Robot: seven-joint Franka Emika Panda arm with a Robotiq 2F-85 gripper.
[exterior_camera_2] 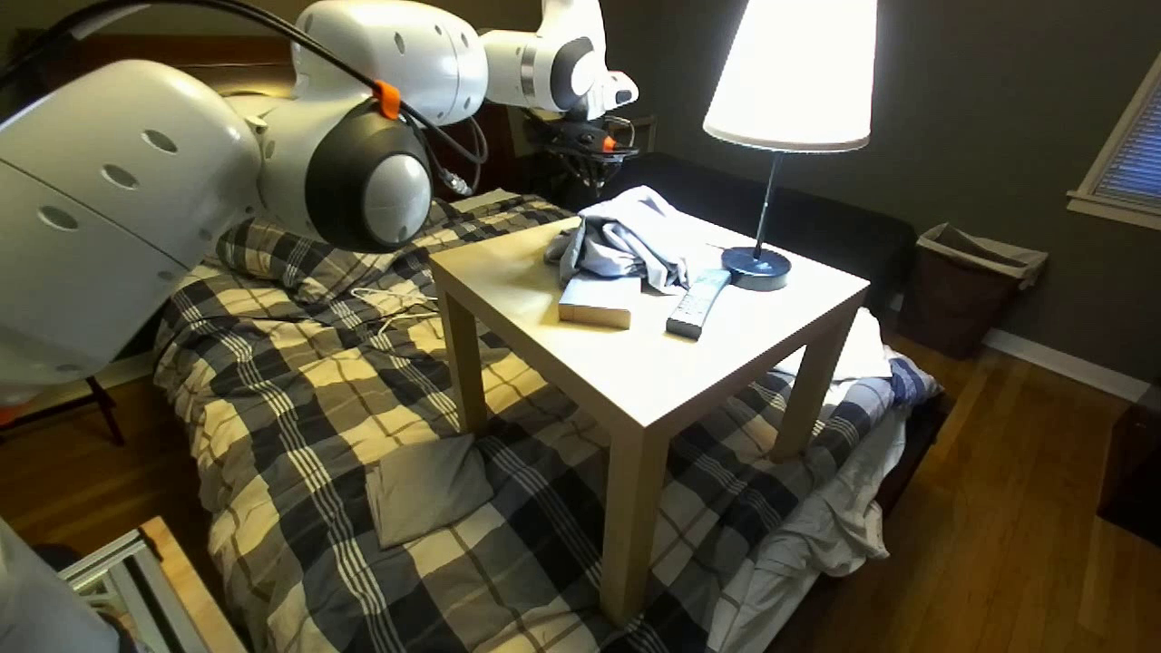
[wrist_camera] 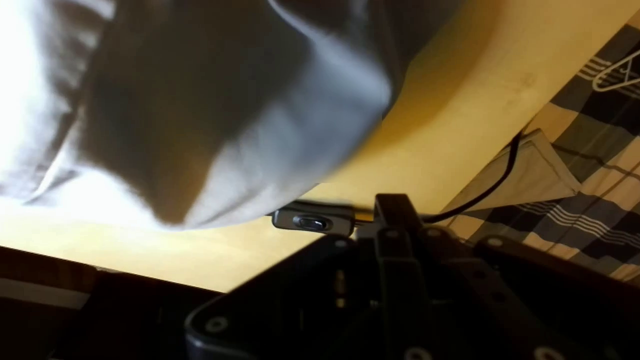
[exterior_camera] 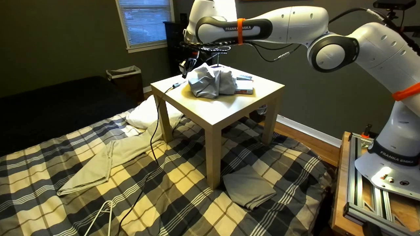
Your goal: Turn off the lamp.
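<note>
Tool (wrist_camera: 411, 222) looks pinched closed, nothing in it, near the cord switch (wrist_camera: 313, 220) (can't tell if touching). The lit lamp (exterior_camera_2: 791, 82) is past the cloth (exterior_camera_2: 630, 238) from the tool. Switch is probably light, hard, skiddy; I'd skip grabbing, press straight down.

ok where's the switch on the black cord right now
Near the middle of the wrist view, the switch lies on the table by the lower edge of the grey cloth, just left of the shut jaws.
</note>
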